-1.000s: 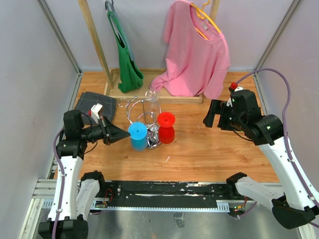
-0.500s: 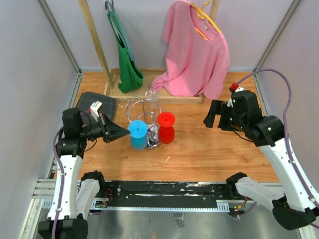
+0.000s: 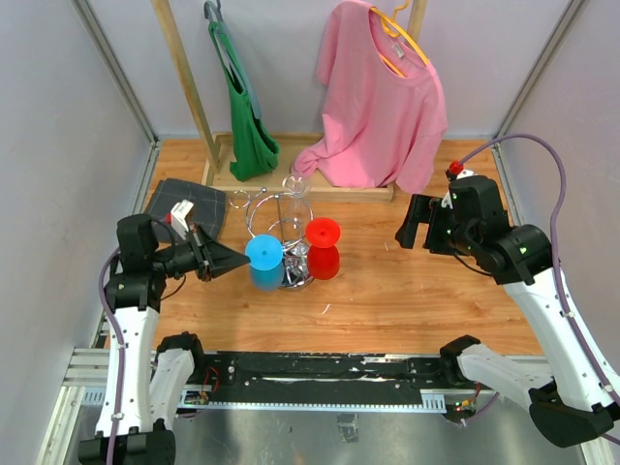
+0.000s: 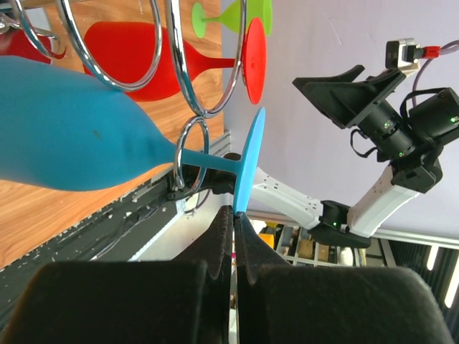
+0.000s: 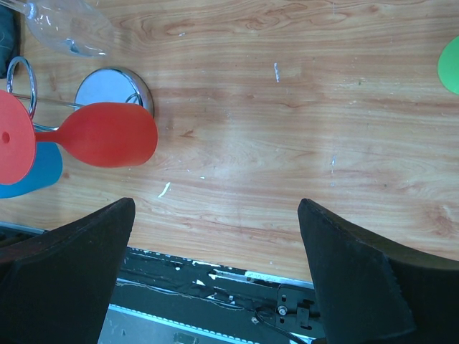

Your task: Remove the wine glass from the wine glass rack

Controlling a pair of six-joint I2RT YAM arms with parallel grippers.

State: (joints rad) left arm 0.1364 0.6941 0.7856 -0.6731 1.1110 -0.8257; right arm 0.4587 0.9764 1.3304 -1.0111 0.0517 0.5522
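Since 1 second ago the left gripper has drawn back a little toward its own base. The blue wine glass has come with it, so the foot of the glass now sits slightly further out from the wine glass rack. The right arm has kept its place.

The 2 fingers of the left gripper are pressed together on the rim of the flat blue foot. In the left wrist view the thin disc enters between the tips edge-on. Straight ahead of the tips, the stem runs away from the gripper and passes through 1 small wire ring of the rack, so the glass is not yet free. Beyond this ring is the blue bowl, and the glass hangs upside down with the foot on top.

Past the blue glass, further from the left gripper, a red wine glass hangs foot up on the same rack. A clear wine glass is further away again from these tips, at the far side of the rack; I cannot tell if it hangs or stands.

The right gripper has its jaws wide apart and holds nothing. It is above the wooden table, well apart from the rack. In its wrist view the shiny round base and the red glass lie ahead, off toward 1 finger
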